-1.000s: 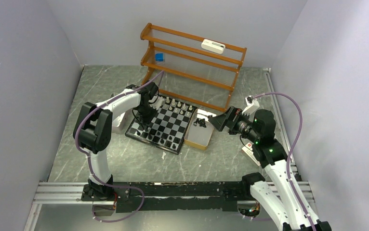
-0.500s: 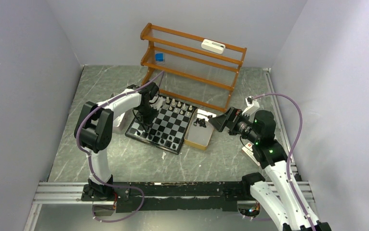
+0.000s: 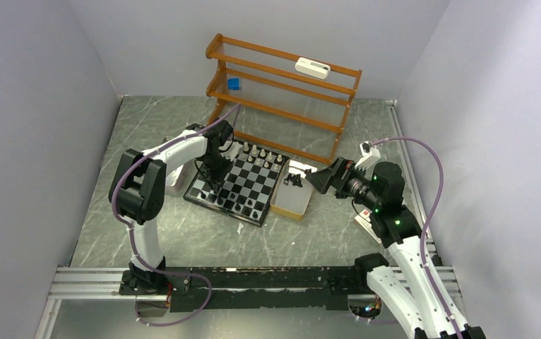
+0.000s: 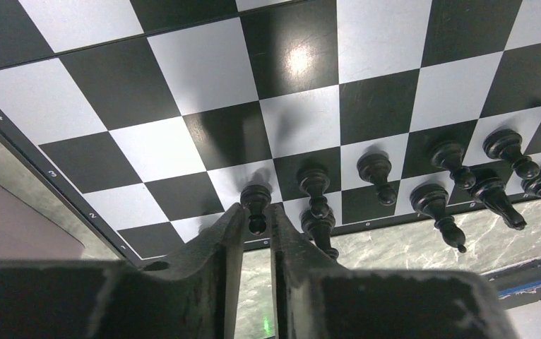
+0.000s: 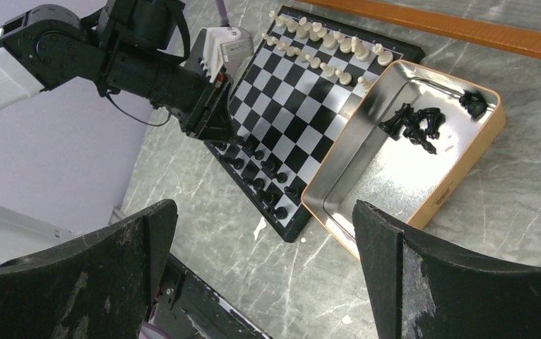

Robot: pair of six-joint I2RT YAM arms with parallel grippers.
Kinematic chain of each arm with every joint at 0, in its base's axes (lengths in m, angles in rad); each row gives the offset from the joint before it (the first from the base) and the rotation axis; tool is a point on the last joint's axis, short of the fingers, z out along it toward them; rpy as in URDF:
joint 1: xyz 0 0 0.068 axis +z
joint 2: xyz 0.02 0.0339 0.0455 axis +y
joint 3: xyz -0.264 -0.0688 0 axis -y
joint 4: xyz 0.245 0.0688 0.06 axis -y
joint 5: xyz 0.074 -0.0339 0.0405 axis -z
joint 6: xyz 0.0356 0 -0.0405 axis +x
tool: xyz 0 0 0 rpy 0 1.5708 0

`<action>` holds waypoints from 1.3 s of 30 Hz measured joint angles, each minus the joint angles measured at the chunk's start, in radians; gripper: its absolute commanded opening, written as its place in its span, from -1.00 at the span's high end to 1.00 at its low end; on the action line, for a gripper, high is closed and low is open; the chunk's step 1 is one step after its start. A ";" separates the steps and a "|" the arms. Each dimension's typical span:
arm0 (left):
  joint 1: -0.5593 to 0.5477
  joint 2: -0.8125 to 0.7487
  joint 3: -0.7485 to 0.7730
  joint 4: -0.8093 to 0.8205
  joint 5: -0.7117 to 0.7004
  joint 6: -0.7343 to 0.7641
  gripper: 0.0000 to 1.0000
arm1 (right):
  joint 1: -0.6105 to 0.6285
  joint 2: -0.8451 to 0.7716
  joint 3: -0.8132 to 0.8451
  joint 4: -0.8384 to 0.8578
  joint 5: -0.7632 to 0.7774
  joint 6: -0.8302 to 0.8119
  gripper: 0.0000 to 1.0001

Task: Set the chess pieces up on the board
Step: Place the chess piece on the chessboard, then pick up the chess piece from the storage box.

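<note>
The board (image 3: 243, 183) lies mid-table. White pieces (image 3: 257, 152) line its far rows, and black pieces (image 4: 465, 176) stand along its near edge. My left gripper (image 4: 257, 212) is at the board's near left corner, its jaws just opening around a black pawn (image 4: 256, 201) that stands on a square. It also shows in the top view (image 3: 211, 185) and the right wrist view (image 5: 218, 134). My right gripper (image 5: 262, 212) is open and empty, held in the air right of the tray (image 3: 313, 178). Several black pieces (image 5: 416, 123) lie in the metal tray (image 5: 388, 176).
The tray with its tan rim (image 3: 292, 201) touches the board's right side. A wooden shelf rack (image 3: 282, 92) stands behind the board. A pale box (image 3: 176, 180) sits left of the board. A small card (image 3: 363, 222) lies under the right arm.
</note>
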 measured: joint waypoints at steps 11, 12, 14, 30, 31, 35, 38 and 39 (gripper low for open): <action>0.000 -0.033 0.000 0.002 -0.001 -0.008 0.19 | 0.000 -0.005 -0.026 0.002 0.008 -0.005 -1.00; 0.000 -0.043 0.000 0.002 0.000 -0.008 0.17 | 0.000 -0.006 -0.029 0.003 0.016 -0.004 -1.00; 0.000 -0.077 0.002 0.003 -0.001 -0.008 0.15 | 0.000 0.005 -0.032 -0.001 0.033 -0.004 -1.00; 0.000 -0.650 -0.148 0.237 -0.019 -0.054 -0.94 | 0.018 0.383 0.036 0.000 0.122 -0.113 -0.04; 0.000 -0.703 -0.190 0.257 -0.019 -0.072 -0.94 | 0.026 0.407 0.049 0.002 0.139 -0.121 0.07; 0.000 -0.887 -0.357 0.342 -0.005 -0.134 -0.94 | 0.104 0.486 0.092 0.013 0.225 -0.162 0.13; 0.001 -0.997 -0.456 0.363 -0.005 -0.165 -0.94 | 0.185 0.564 0.145 0.014 0.298 -0.215 0.12; 0.001 -1.019 -0.476 0.364 -0.009 -0.170 -0.94 | 0.204 0.591 0.162 0.015 0.319 -0.234 0.10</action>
